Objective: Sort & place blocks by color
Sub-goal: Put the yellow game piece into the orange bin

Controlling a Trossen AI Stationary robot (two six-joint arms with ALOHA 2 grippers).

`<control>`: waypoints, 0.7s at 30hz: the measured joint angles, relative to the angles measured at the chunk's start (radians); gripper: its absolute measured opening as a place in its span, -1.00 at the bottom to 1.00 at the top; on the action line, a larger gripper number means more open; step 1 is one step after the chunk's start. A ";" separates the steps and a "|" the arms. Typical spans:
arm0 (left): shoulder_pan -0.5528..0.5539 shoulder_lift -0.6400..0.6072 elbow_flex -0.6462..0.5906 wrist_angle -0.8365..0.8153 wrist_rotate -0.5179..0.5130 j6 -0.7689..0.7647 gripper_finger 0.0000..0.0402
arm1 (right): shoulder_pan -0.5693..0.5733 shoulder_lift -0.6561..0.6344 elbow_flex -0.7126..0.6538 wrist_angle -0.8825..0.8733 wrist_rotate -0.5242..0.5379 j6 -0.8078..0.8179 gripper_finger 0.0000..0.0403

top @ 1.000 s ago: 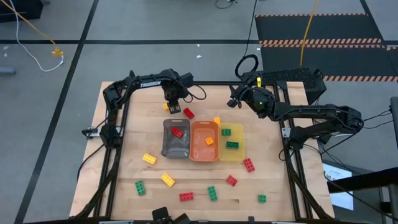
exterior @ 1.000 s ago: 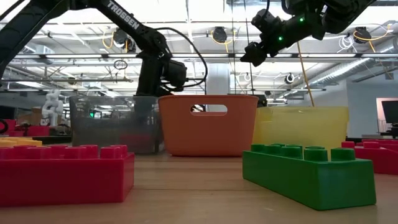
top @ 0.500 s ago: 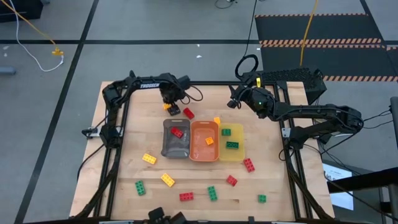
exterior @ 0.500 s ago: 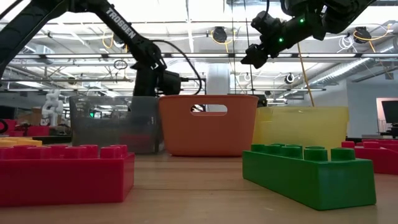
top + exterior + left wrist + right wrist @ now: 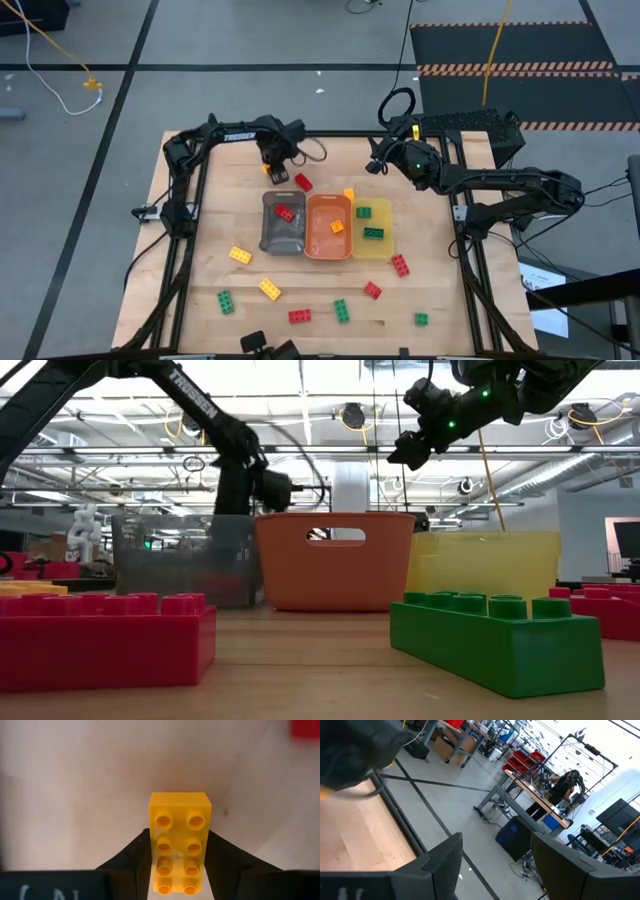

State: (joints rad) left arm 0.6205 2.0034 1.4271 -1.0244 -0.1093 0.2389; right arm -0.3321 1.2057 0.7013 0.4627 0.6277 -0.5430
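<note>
A yellow block [image 5: 180, 820], two studs wide and several long, is held studs up just off the wood behind the grey tray [image 5: 283, 235], and my left gripper [image 5: 277, 176] [image 5: 179, 834] is shut on it, pointing down. A red block [image 5: 303, 183] lies just right of it. The grey tray holds a red block [image 5: 286, 212], the orange tray [image 5: 318, 240] an orange one [image 5: 337, 227], the yellow tray [image 5: 384, 245] two green ones [image 5: 373, 233]. My right gripper [image 5: 375, 160] [image 5: 495, 850] hangs open and level, high over the far right. My left gripper pinches the yellow block's two long sides [image 5: 153, 852] between its two fingers [image 5: 135, 862], on the half of the block nearer the wrist. The fingers come from above, pointing down, and lie across the block. The block stays level, studs up; it is just off the wood.
Several loose red, yellow and green blocks lie on the table's near half, among them a yellow one [image 5: 240, 255] and a red one [image 5: 400, 265]. An orange block [image 5: 348, 193] sits at the orange tray's far end. Big red [image 5: 100, 645] and green [image 5: 495, 640] blocks stand close to the low camera.
</note>
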 joint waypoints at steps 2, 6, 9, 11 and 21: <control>0.003 -0.023 0.056 -0.027 -0.014 0.007 -0.30 | 0.000 -0.004 0.000 -0.004 0.000 0.000 0.12; 0.004 -0.060 0.157 -0.128 -0.027 -0.020 -0.30 | 0.000 -0.014 0.000 -0.013 0.001 0.000 0.12; -0.017 -0.123 0.200 -0.155 0.019 -0.069 -0.30 | 0.000 -0.019 0.000 -0.030 0.003 0.000 0.12; -0.055 -0.158 0.200 -0.160 0.068 -0.099 -0.30 | 0.000 -0.020 0.000 -0.028 0.003 0.000 0.12; -0.348 -0.214 0.199 0.062 0.114 -0.147 -0.30 | 0.000 -0.023 0.000 -0.019 0.005 -0.018 0.12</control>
State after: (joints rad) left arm 0.2729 1.7895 1.6264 -0.9627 0.0051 0.0920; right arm -0.3321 1.1826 0.7010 0.4432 0.6329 -0.5607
